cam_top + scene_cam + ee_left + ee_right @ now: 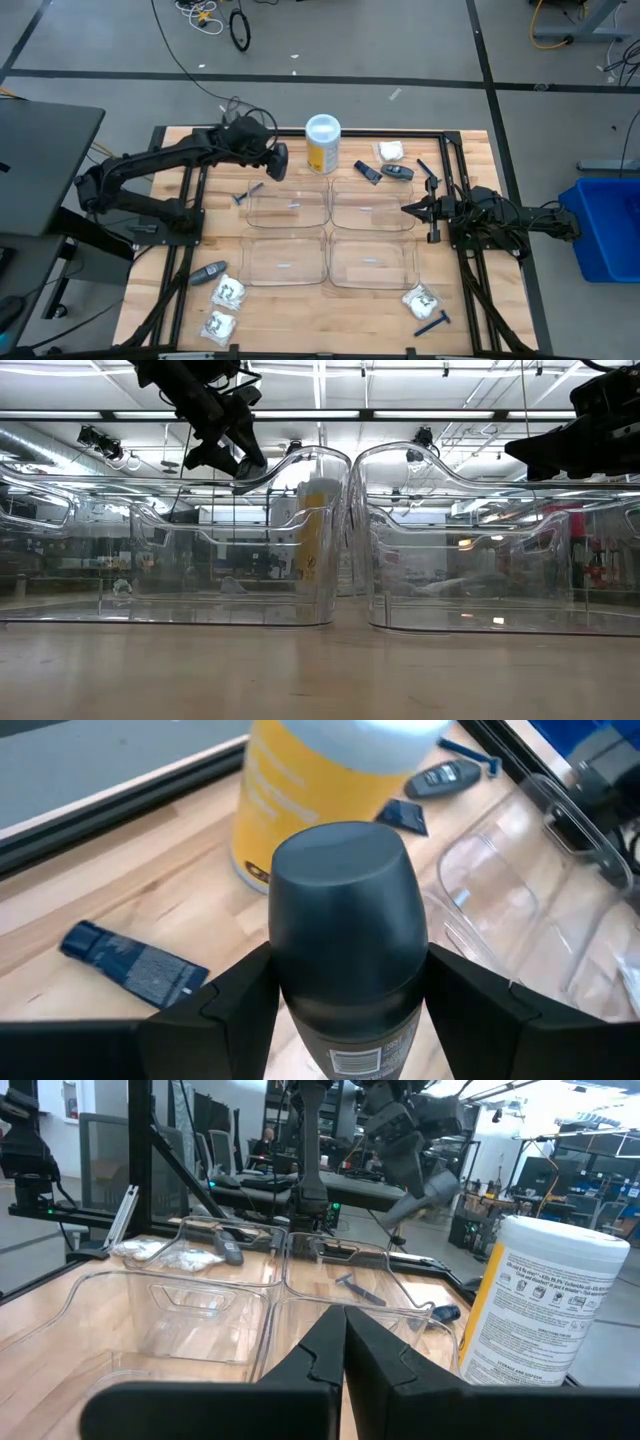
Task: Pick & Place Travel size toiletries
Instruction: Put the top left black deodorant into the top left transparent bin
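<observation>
On the wooden tabletop (470,150), four clear trays (288,258) sit in a two-by-two block, taken here as the landmark. Nearest the front edge, on the left-arm side of the block, lie a grey stick (208,271) and two white packets (230,292); on the right-arm side lie another white packet (421,299) and a blue razor (432,323). Level with the block on the right-arm side, the right gripper (406,209) hovers at the edge of the trays, fingers pressed fully together, holding nothing. Beyond the block's far left corner, a blue razor (246,193) lies flat, and the left gripper (278,165) hangs above it, fingers (235,995) clamped on a grey oval stick (345,945) held clear of the surface. Farthest back stand the yellow canister (322,145), a dark blue tube (366,171), a further stick (397,172) and a packet (390,151).
</observation>
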Action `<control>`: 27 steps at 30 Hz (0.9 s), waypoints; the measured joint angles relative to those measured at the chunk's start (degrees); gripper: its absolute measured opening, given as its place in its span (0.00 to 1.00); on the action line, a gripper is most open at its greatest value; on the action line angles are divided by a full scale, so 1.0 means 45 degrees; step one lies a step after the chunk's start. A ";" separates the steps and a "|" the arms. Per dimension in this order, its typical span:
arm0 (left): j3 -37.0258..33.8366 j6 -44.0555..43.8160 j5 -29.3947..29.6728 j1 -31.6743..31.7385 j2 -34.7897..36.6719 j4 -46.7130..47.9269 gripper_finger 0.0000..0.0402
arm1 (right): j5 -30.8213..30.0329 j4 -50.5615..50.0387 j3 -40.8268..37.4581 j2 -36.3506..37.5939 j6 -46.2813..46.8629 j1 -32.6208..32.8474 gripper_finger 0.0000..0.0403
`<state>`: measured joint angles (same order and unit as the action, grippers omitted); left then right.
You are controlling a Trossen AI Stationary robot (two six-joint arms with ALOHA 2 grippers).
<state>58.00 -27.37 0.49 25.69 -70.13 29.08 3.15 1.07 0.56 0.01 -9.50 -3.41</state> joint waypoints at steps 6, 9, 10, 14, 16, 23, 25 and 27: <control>0.0000 0.0328 -0.0110 -0.0573 0.0000 0.0002 0.57 | 0.0000 0.0000 0.0005 0.0000 0.0000 -0.0002 0.03; 0.0000 0.0711 -0.0365 -0.0863 0.0000 0.0003 0.57 | -0.0002 -0.0002 0.0000 0.0000 0.0000 0.0002 0.03; 0.0000 0.0915 -0.0369 -0.0981 0.0000 0.0015 0.57 | -0.0002 0.0003 0.0002 0.0000 0.0000 0.0000 0.03; 0.0000 0.1905 -0.0388 -0.1515 -0.0005 0.0037 0.57 | 0.0003 0.0001 0.0002 0.0000 0.0000 0.0000 0.03; 0.0000 0.2229 -0.0393 -0.1744 -0.0010 0.0049 0.57 | -0.0002 -0.0002 0.0005 0.0000 0.0000 0.0002 0.03; 0.0000 0.3257 -0.0366 -0.2248 -0.0010 0.0107 0.57 | 0.0000 0.0002 0.0000 0.0000 0.0000 0.0001 0.03; 0.0000 0.3380 -0.0369 -0.2301 -0.0010 0.0130 0.57 | 0.0000 -0.0001 0.0003 0.0000 0.0000 0.0001 0.03; 0.0000 0.3442 -0.0388 -0.2306 -0.0010 0.0175 0.57 | -0.0002 0.0002 0.0000 0.0000 0.0000 0.0002 0.03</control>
<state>58.00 -11.88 -1.25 15.31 -70.17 29.87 3.14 1.08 0.56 0.01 -9.50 -3.40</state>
